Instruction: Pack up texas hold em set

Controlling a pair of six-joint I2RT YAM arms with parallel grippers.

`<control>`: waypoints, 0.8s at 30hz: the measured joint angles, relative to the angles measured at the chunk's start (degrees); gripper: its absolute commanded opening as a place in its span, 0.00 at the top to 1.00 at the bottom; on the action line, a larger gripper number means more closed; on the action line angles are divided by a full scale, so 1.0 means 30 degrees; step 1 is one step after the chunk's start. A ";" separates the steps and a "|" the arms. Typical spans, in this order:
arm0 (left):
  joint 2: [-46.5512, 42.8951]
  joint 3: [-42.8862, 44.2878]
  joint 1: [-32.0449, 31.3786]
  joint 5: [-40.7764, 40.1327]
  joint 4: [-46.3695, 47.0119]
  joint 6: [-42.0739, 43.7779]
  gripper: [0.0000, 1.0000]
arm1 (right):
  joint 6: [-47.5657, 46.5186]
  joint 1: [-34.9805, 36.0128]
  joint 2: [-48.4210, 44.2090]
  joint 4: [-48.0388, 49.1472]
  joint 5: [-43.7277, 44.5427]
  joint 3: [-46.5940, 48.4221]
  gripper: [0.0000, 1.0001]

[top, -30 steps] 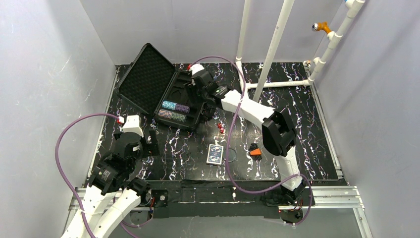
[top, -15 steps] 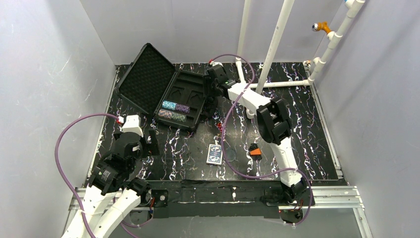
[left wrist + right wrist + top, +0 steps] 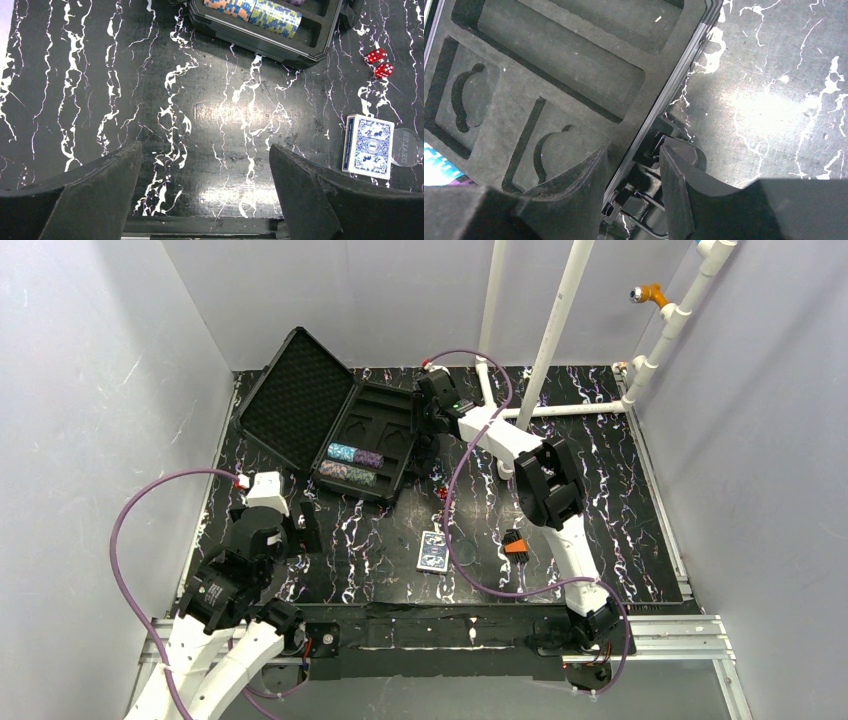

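Left jaws over veined black tabletop (image 3: 220,115)

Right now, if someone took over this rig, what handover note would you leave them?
Left gripper: open, over bare table, holding nothing.
Right gripper: jaws astride the right wall of the black hard case, beside a latch; whether they grip it cannot be told.
Done: teal, purple and dark rolls of poker chips lie in the case's tray.
Left: the blue-backed card deck, the clear round disc beside it and two red dice lie on the table. The other tray slots are empty and the lid is open.
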 measured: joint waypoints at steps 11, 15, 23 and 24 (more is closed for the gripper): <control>-0.0182 0.0000 0.0000 0.0007 0.0000 0.0000 0.02 | 0.0794 -0.0168 -0.0291 0.0546 -0.0335 -0.0882 0.43; -0.0255 0.0000 0.0000 0.0029 0.0007 0.0000 0.02 | 0.0896 -0.0066 -0.0517 0.0568 -0.0299 -0.1195 0.45; -0.0481 0.0000 0.0000 0.0051 0.0000 0.0007 0.02 | 0.1428 0.0204 -0.0619 0.0714 -0.0007 -0.1661 0.49; -0.0517 0.0000 0.0000 0.0051 0.0000 0.0007 0.02 | 0.1457 0.0211 -0.0619 0.0699 0.0080 -0.1661 0.51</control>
